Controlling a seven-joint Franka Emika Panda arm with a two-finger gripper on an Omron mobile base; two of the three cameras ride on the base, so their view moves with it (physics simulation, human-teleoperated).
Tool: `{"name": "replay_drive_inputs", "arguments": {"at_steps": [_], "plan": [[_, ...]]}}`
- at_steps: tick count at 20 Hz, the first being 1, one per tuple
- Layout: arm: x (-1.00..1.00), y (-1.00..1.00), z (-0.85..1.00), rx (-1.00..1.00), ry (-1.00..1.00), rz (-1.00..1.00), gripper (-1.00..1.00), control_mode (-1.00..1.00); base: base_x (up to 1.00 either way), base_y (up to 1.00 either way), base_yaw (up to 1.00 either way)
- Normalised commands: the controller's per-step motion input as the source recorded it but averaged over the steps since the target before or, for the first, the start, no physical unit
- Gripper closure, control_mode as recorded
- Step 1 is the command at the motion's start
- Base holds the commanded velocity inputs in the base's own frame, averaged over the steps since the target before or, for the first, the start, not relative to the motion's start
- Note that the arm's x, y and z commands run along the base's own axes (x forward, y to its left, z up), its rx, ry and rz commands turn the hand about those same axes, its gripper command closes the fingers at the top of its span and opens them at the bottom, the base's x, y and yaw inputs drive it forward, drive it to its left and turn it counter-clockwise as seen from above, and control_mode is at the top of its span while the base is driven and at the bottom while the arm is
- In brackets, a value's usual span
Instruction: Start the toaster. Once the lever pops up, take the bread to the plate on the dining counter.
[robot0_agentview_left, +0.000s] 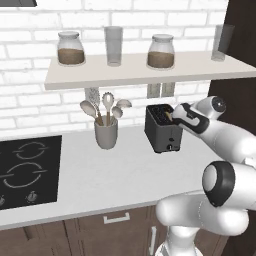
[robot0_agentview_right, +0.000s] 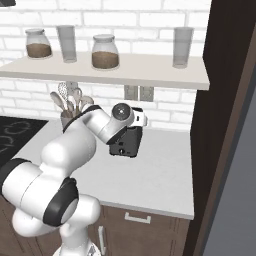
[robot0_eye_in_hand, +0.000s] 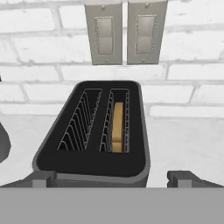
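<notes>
**Pincer hovering over the toaster**

The pincer (robot0_eye_in_hand: 112, 177) is hanging spread wide just above the near end of the toaster (robot0_eye_in_hand: 94, 131), pinching nothing. The toaster is sitting on the grey table (robot0_agentview_left: 120, 170) by the brick wall, beneath two wall switches (robot0_eye_in_hand: 126, 31), with a utensil cup (robot0_agentview_left: 106, 132) standing to its left. The bread (robot0_eye_in_hand: 117, 127) is sitting down in the right-hand slot, the left slot lying bare.

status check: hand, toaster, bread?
Hand open, empty, hovering at the toaster's near edge. Bread seated in one slot, the other slot bare. Nothing between hand and toaster.
</notes>
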Motion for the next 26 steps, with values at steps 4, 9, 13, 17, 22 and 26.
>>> {"name": "replay_drive_inputs", "arguments": {"at_steps": [4,9,13,17,22,26], "plan": [[0.18,0.0,-0.18,0.0,0.0,0.0,-1.0,-1.0,0.0,0.0,0.0],[0.11,0.02,-0.07,0.0,0.0,0.0,-1.0,-1.0,0.0,0.0,0.0],[0.08,0.04,0.0,0.0,0.0,0.0,-1.0,-1.0,0.0,0.0,0.0],[0.03,0.02,-0.02,0.0,0.0,0.0,-1.0,-1.0,0.0,0.0,0.0],[0.0,0.0,0.0,0.0,0.0,0.0,-1.0,-1.0,0.0,0.0,0.0],[0.0,0.0,0.0,0.0,0.0,0.0,-1.0,-1.0,0.0,0.0,0.0]]}}
